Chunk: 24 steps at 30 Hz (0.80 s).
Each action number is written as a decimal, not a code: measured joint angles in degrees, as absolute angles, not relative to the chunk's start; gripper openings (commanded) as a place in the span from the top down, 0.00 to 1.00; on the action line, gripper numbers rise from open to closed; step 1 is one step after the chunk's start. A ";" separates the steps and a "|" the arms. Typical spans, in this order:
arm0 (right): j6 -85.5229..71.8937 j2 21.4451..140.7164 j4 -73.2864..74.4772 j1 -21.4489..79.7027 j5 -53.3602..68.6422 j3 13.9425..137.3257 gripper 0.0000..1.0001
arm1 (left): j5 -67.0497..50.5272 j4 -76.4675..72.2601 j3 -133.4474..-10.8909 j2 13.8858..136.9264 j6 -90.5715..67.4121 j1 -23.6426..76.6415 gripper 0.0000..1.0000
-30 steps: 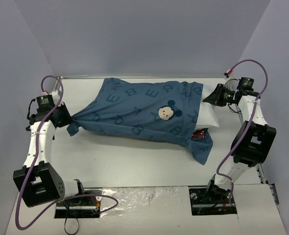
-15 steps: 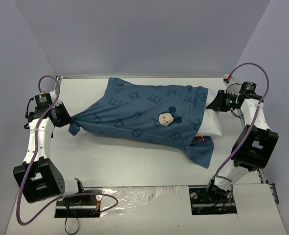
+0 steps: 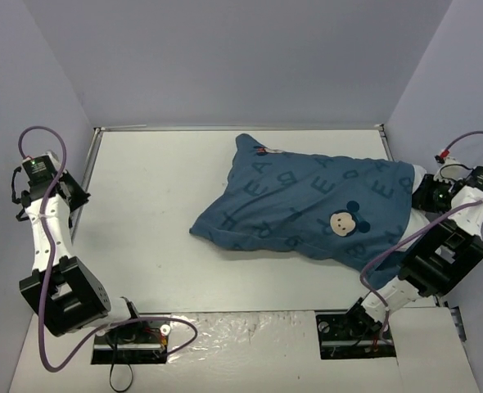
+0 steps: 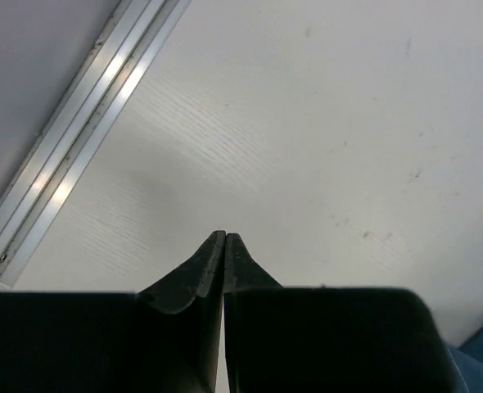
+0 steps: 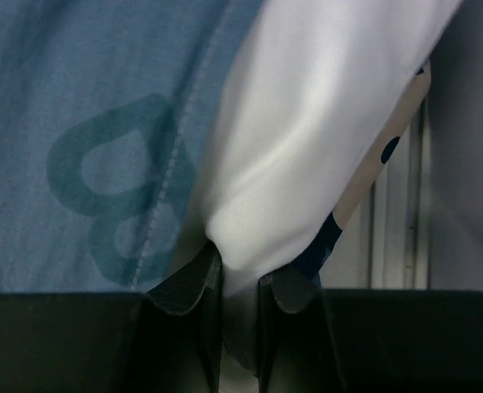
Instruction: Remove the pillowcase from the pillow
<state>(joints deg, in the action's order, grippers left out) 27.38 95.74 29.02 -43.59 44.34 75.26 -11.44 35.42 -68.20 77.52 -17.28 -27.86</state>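
The teal-blue pillowcase [image 3: 307,209] with letters and a mouse face lies across the right half of the table, still over the pillow. Only a small white corner of the pillow [image 3: 419,173] shows at its right end. My right gripper [image 3: 428,192] is shut on that white pillow corner [image 5: 307,139], with pillowcase fabric [image 5: 86,123] beside it. My left gripper [image 3: 71,190] is shut and empty at the far left edge, far from the pillowcase; its tips [image 4: 225,237] hover over bare table.
A metal rail [image 4: 78,147] runs along the table's left edge under the left gripper. The right table edge and wall lie just behind the right gripper [image 5: 240,262]. A rail [image 3: 241,128] lines the table's back edge.
The left gripper came away from the pillowcase corner and drew back to the left edge. The right gripper pulled the pillow and pillowcase together to the right.
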 measured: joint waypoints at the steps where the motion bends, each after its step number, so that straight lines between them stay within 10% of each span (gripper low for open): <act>1: 29.43 95.74 29.19 -44.10 43.59 75.26 1.00 | -11.64 34.50 -68.42 77.52 -17.45 -27.97 0.98; 3: 34.41 95.74 30.74 -43.48 42.41 75.20 1.00 | -15.03 32.53 -68.40 77.67 -18.50 -27.31 0.80; 5: 39.53 94.85 31.09 -40.23 40.36 73.58 1.00 | -18.85 29.63 -68.42 78.59 -19.84 -24.91 0.37; 8: 46.59 91.42 31.05 -30.85 36.12 69.36 1.00 | -22.33 27.03 -70.30 81.97 -21.47 -16.43 0.11; 15: 57.74 84.62 32.27 -8.14 34.70 64.45 1.00 | -25.21 26.13 -89.82 98.74 -22.11 0.64 0.03; 24: 73.47 84.27 33.17 -4.40 33.63 63.94 0.98 | -22.63 29.47 -107.72 114.34 -21.50 2.61 0.02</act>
